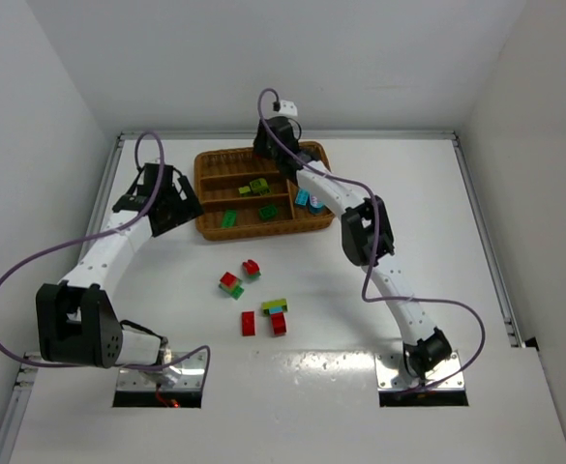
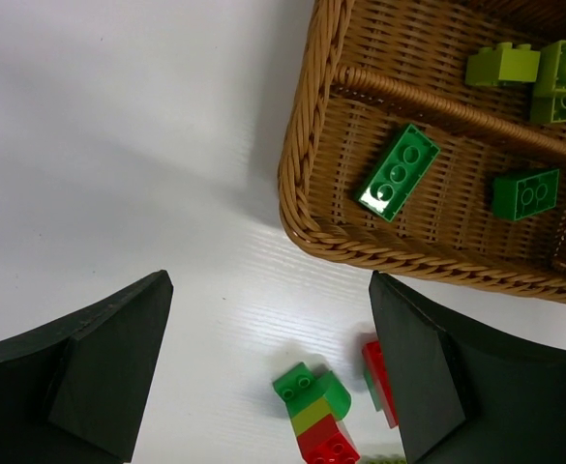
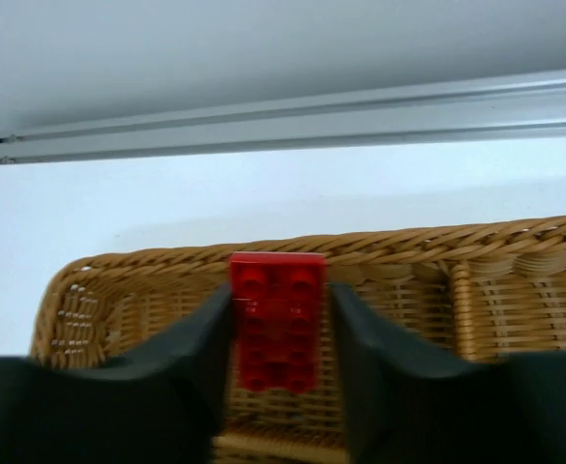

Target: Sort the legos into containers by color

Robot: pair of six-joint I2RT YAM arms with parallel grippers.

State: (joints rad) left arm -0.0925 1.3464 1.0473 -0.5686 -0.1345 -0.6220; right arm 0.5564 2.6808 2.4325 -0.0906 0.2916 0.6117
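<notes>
While the right arm [image 1: 396, 280] was stretched forward from its base at the near right, bent at the elbow and laid across the right end of the wicker tray [image 1: 263, 235], its wrist was held above the tray's far side. The right gripper [image 3: 280, 300] was pinched on a red brick [image 3: 277, 333], its two fingers pressed against the brick's long sides. The brick was hung over the tray; whether it touched the weave could not be told. The left arm [image 1: 108, 256] was raised from the near left and angled towards the tray's left edge. The left gripper [image 2: 268, 290] was spread wide with nothing between its fingers, poised over the table [image 2: 118, 145] just beside the tray's near-left corner. Two green bricks [image 2: 397, 172] were seen lying in the nearest long slot, yellow-green bricks [image 2: 502, 65] in the slot behind it, and cyan bricks [image 1: 303, 198] in the cross slot at the right end. Loose bricks [image 1: 275, 306], red, green and yellow-green, some stacked, were scattered on the table near the tray's front, between the two arms.
</notes>
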